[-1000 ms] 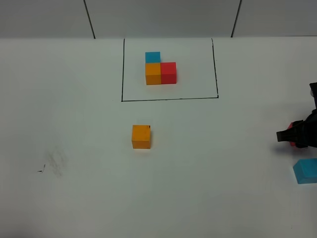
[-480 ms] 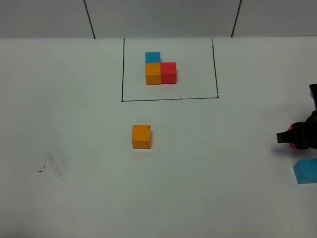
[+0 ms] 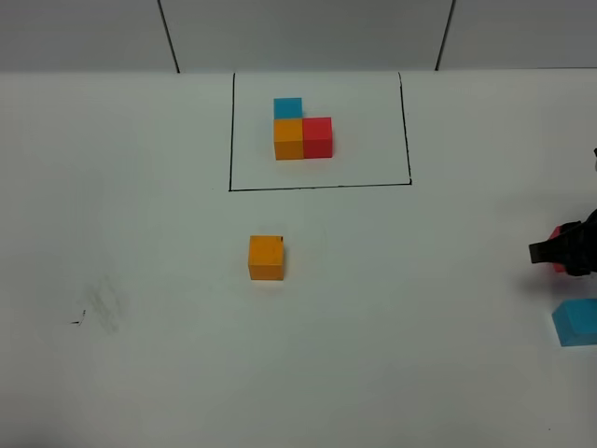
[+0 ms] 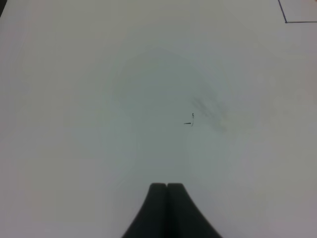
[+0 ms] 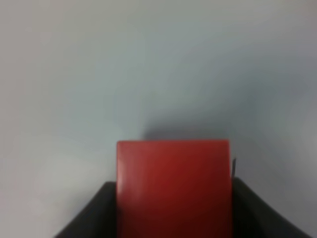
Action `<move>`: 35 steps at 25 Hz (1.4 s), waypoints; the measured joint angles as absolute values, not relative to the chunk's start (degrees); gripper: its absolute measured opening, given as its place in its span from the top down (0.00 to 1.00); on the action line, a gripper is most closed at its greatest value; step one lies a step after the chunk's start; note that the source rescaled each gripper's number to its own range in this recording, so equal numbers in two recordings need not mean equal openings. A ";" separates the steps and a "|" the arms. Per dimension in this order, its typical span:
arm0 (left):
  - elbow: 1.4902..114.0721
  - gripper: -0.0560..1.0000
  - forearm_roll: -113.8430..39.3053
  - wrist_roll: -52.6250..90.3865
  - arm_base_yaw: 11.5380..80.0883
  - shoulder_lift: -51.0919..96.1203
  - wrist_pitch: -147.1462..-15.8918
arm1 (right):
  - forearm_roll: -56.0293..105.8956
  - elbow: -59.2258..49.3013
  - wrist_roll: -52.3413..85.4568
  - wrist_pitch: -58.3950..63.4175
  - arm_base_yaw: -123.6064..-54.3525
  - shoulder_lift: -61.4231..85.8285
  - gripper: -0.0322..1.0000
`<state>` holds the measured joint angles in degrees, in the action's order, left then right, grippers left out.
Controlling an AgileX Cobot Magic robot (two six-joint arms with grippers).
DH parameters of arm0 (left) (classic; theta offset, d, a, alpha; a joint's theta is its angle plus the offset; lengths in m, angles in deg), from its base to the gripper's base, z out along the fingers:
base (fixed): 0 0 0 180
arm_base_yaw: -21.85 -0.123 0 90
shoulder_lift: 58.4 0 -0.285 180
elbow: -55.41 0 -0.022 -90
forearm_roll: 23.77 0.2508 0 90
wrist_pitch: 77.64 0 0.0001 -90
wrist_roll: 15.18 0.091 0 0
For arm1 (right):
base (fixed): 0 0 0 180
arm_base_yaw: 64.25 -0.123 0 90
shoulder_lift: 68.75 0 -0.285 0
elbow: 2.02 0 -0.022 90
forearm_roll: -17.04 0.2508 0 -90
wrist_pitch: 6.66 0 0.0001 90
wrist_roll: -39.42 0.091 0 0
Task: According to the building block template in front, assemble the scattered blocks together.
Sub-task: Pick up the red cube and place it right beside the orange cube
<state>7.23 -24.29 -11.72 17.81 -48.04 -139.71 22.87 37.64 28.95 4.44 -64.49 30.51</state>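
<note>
The building block template (image 3: 301, 131), a sky-blue, an orange and a red cube in an L, sits inside a thin black outline (image 3: 317, 187) at the back. Of the scattered blocks, the orange cube (image 3: 266, 258) lies alone mid-table and the sky-blue cube (image 3: 576, 322) lies at the right edge. My right gripper (image 3: 558, 252) is just behind the sky-blue cube, shut on the red cube (image 5: 173, 188), whose sides sit between the dark fingers (image 5: 91, 213). My left gripper (image 4: 167, 186) is shut and empty over bare table, out of the exterior view.
A grey smudge with a small pen mark (image 3: 101, 308) is on the left of the white table, also under the left gripper as the smudge (image 4: 210, 110). A corner of the black outline (image 4: 286, 21) shows in the left wrist view.
My right gripper, holding the red cube, has shifted slightly to the right, toward the edge of the view. Nothing else has moved.
</note>
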 joint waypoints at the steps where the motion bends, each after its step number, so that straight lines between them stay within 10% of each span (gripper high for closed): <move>1: 7.23 0.95 -24.29 -11.72 17.81 -48.04 -139.71 | 22.87 37.64 28.95 5.25 -64.49 29.50 0.55; 35: 7.23 0.95 -24.29 -11.72 17.81 -48.04 -139.71 | 28.17 31.53 12.63 29.43 -64.49 8.58 0.55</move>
